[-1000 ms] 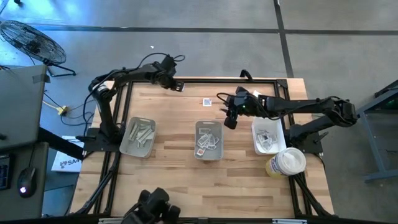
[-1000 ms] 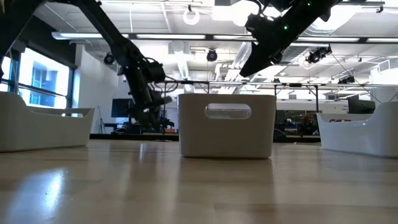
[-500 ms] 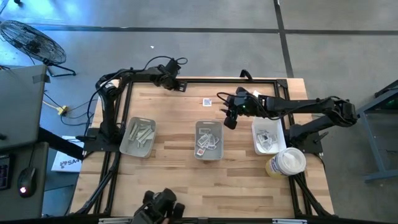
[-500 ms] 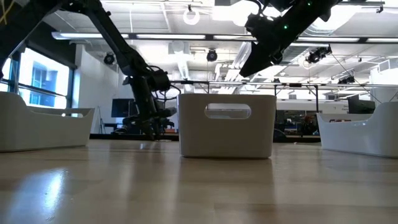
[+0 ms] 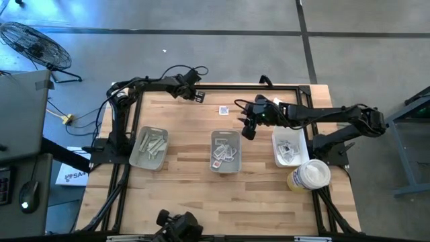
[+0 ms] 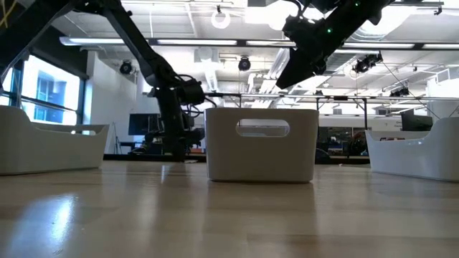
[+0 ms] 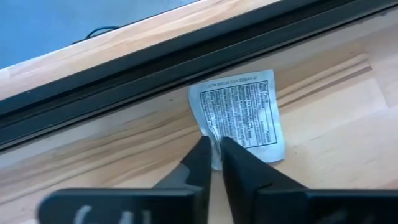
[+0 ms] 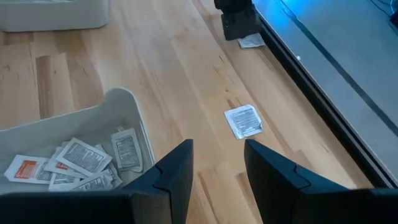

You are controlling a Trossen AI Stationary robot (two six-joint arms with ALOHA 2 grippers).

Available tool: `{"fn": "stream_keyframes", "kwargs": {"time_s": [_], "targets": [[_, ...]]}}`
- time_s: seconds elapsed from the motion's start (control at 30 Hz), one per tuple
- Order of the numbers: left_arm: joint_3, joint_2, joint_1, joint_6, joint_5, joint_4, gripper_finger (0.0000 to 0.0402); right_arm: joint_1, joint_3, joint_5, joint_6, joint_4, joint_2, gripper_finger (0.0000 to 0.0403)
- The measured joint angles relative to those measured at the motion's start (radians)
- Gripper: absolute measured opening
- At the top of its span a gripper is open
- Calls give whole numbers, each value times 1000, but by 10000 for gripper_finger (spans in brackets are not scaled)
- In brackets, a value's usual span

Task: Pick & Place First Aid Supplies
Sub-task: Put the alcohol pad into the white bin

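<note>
A square white sachet with dark print [image 7: 242,115] lies on the wood beside the black rail at the table's far edge. My left gripper [image 7: 214,149] is down on it, shut on its edge; the high view shows that gripper [image 5: 195,95] at the far edge. A second sachet [image 8: 244,121] lies flat on the table, also visible in the high view [image 5: 224,110]. My right gripper [image 8: 217,158] hangs open above the table, to the right of that sachet. My left gripper pinches the sachet's edge [image 7: 214,138] between its two fingertips, near a corner. The fingers slant down onto it from above. The rest of the sachet lies flat on the table, slightly crumpled next to the fingers.
Three trays stand in a row: the left tray [image 5: 138,156] with pale strips, the middle one with sachets, the right tray [image 5: 277,156] with more packets. A round white tub [image 5: 309,176] stands at the near right. A black frame rail [image 7: 155,68] runs along the far edge.
My left gripper has sunk down onto the sachet at the far edge. My right gripper has kept still.
</note>
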Motion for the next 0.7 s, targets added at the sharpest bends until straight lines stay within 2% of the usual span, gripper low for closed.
{"fn": "stream_keyframes", "kwargs": {"time_s": [0.1,0.3,0.43,0.53,0.7], "targets": [[-1,1,-1,-4,-9,-3,6,0,0,-17,12,0,0,137],[-3,-12,-4,15,-38,-6,8,0,0,-44,15,0,0,137],[-10,-58,-32,24,-52,-79,2,0,0,-44,14,-3,0,137],[-8,-116,-76,40,-120,-123,1,0,0,-44,15,-6,0,137],[-7,-221,-186,38,-270,-291,0,0,0,-44,14,-7,0,137]]}}
